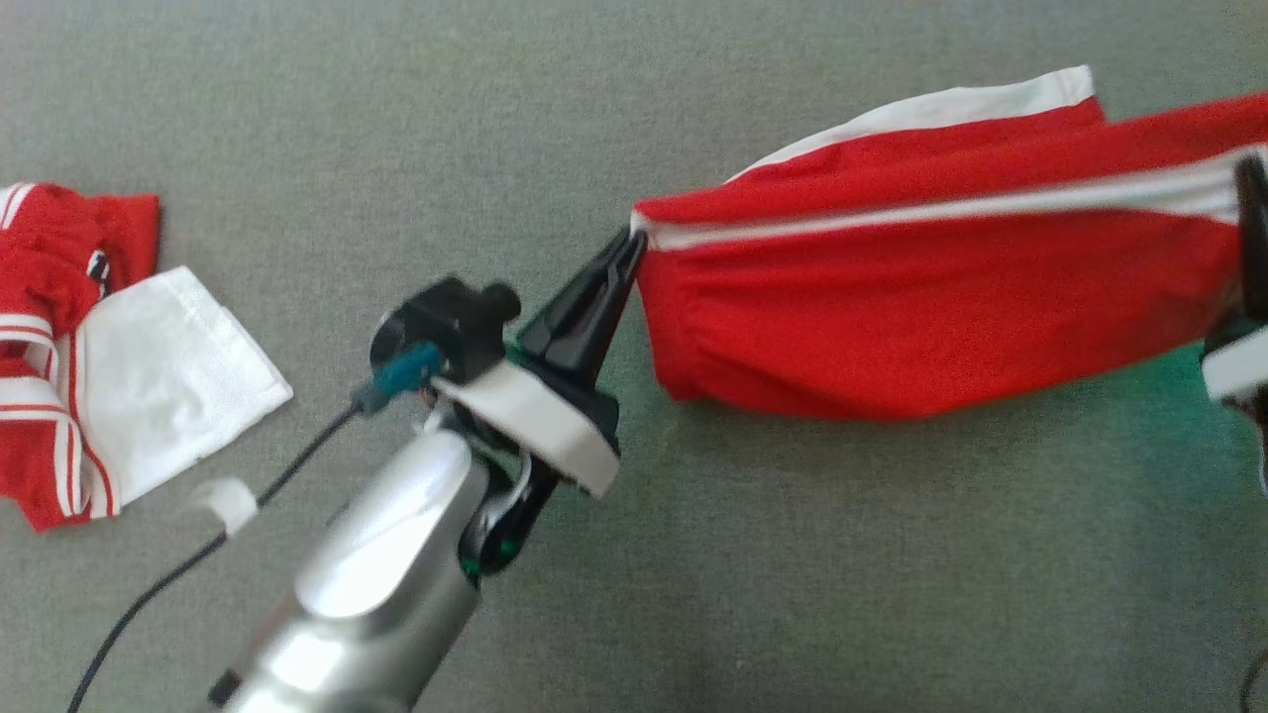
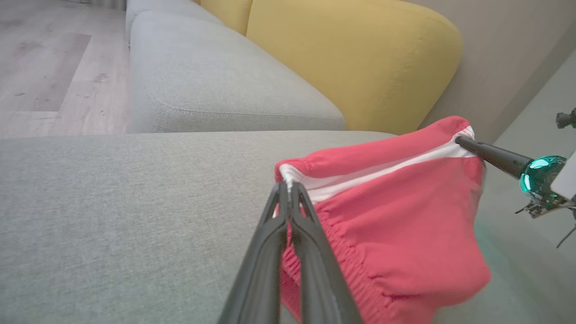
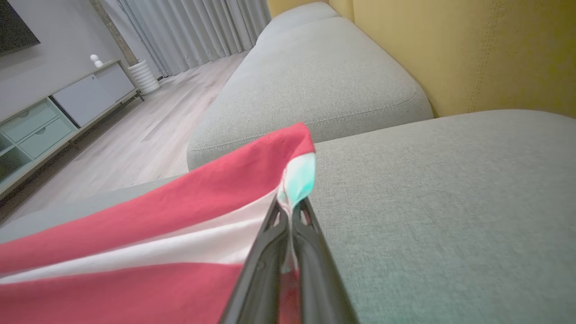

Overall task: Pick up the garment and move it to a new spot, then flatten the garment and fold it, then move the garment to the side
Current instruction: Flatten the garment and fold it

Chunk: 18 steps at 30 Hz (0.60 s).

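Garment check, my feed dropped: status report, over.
Left pincer shut on red garment, one end; right pincer shut on the other. Garment stretched between them over grey cushion. Crumpled garment lies far left, clear.

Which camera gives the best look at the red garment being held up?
The head view: the red garment hangs stretched between the left tool and right tool, nearly whole. The left wrist view shows one bunched end; the right wrist view shows a pinched corner.
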### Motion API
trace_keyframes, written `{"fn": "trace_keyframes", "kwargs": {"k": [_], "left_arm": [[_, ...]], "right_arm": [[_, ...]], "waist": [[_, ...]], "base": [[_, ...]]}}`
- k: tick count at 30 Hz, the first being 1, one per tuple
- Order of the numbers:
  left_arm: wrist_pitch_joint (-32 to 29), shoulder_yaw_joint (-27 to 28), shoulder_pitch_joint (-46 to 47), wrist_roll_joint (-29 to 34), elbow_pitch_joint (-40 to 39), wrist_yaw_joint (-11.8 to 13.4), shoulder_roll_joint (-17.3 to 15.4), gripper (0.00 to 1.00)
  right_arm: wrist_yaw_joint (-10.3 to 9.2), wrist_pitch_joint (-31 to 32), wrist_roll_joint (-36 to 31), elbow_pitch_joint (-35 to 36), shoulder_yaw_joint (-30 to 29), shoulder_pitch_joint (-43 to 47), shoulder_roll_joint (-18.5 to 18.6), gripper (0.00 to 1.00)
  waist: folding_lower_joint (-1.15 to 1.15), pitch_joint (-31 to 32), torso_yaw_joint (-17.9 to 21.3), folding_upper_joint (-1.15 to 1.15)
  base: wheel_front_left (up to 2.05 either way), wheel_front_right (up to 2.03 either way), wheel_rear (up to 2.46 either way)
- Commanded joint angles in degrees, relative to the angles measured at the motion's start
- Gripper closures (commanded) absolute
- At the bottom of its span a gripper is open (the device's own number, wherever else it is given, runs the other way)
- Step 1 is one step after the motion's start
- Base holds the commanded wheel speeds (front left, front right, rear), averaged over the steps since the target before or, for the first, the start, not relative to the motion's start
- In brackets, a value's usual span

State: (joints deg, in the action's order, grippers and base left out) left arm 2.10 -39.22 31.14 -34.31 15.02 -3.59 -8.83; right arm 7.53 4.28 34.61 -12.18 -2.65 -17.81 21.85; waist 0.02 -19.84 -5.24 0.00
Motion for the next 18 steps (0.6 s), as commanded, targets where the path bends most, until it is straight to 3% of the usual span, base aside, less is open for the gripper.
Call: {"fn": "trace_keyframes", "kwargs": {"k": [1, 12, 13, 14, 15, 17, 18], "left_arm": [[0.09, 2.23, 2.52, 0.0, -0.64, -0.26, -0.37, 1.0], [0.3, 1.56, 10.2, 0.44, 10.28, -0.71, 2.38, 1.0], [0.47, 1.41, 10.39, 0.44, 10.97, -0.79, 2.53, 1.0], [0.8, 1.32, 10.54, 0.43, 11.55, -0.86, 2.67, 1.0], [1.2, 1.29, 10.6, 0.37, 12.09, -0.91, 2.81, 0.96], [2.04, 1.11, 10.43, 0.26, 13.18, -1.0, 3.08, 0.55], [2.52, 1.06, 10.17, 0.2, 13.73, -0.99, 3.19, 0.19]], "right_arm": [[-0.04, 0.59, -0.4, 0.6, 0.86, -1.83, 1.11, 1.0], [-0.04, 1.35, -1.94, -14.49, 7.34, -15.68, 1.27, 1.0], [-0.04, 1.08, -1.69, -15.56, 8.01, -16.38, 1.3, 0.88], [-0.04, 0.66, -1.48, -16.55, 8.56, -16.98, 1.37, 0.48], [-0.04, 0.1, -1.18, -17.45, 8.98, -17.44, 1.41, 0.0], [-0.04, -1.36, -0.42, -18.84, 9.62, -17.83, 1.52, 0.0], [-0.04, -2.14, 0.1, -19.07, 10.18, -17.64, 1.61, 0.0]], "waist": [[-0.02, -1.29, -0.73, 0.0], [-0.02, -4.62, -1.64, 0.0], [-0.02, -4.72, -1.73, 0.0], [-0.02, -4.75, -1.8, 0.0], [-0.02, -4.71, -1.84, 0.0], [-0.02, -4.22, -1.92, 0.0], [-0.02, -3.77, -1.87, 0.0]], "base": [[0.0, 0.0, 0.0], [0.0, 0.0, 0.0], [0.0, 0.0, 0.0], [0.0, 0.0, 0.0], [0.0, 0.0, 0.0], [0.0, 0.0, 0.0], [0.0, 0.0, 0.0]]}}
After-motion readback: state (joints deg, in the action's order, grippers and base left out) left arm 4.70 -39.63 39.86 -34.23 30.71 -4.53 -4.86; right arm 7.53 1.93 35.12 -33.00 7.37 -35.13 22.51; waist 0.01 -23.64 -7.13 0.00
